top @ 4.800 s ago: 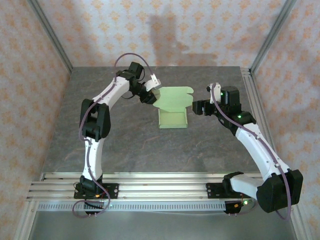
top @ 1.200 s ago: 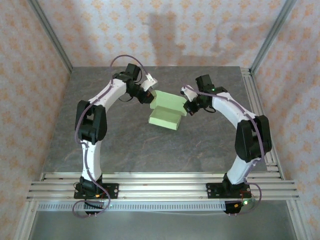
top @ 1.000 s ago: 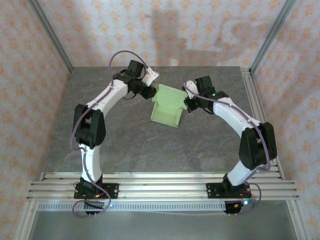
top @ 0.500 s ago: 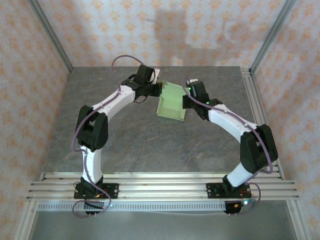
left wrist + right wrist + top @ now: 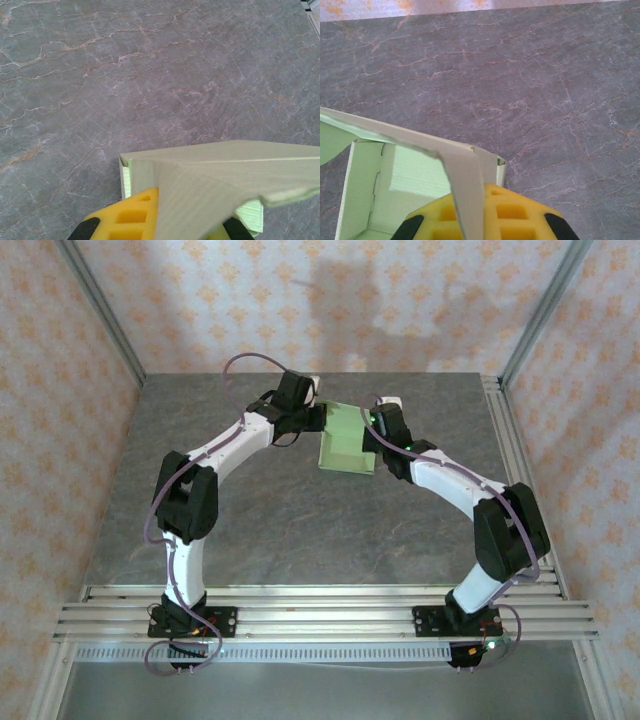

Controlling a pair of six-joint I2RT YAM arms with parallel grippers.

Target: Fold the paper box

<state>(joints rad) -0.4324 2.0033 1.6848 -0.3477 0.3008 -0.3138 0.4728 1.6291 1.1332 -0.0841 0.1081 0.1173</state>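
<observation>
Holding the paper box (image 5: 345, 440) between us at the upper middle of the top view, we have one gripper on each side of it: the left gripper (image 5: 320, 420) at its upper-left edge and the right gripper (image 5: 372, 432) at its upper-right edge, with the grey table (image 5: 250, 530) spread below. We judge that this two-sided hold is there so the half-formed box cannot spring flat while the walls and lid are brought together, each arm steadying one side against the other. The box sits tilted, its open side towards the bottom of the top view; we cannot tell whether its lower edge rests on the table or hangs just above it. In the left wrist view a pale green panel (image 5: 225, 170) runs across the lower right of the frame and lies over the yellow pad (image 5: 130, 217), so our left jaws are pinched narrow on that sheet. In the right wrist view a thin flap (image 5: 462, 185) comes down from the box's rim at the left and runs straight into the yellow pad at the bottom centre, with the open inside of the box showing at the lower left; our right jaws are likewise closed tight on paper. Neither tool touches anything but the box.
</observation>
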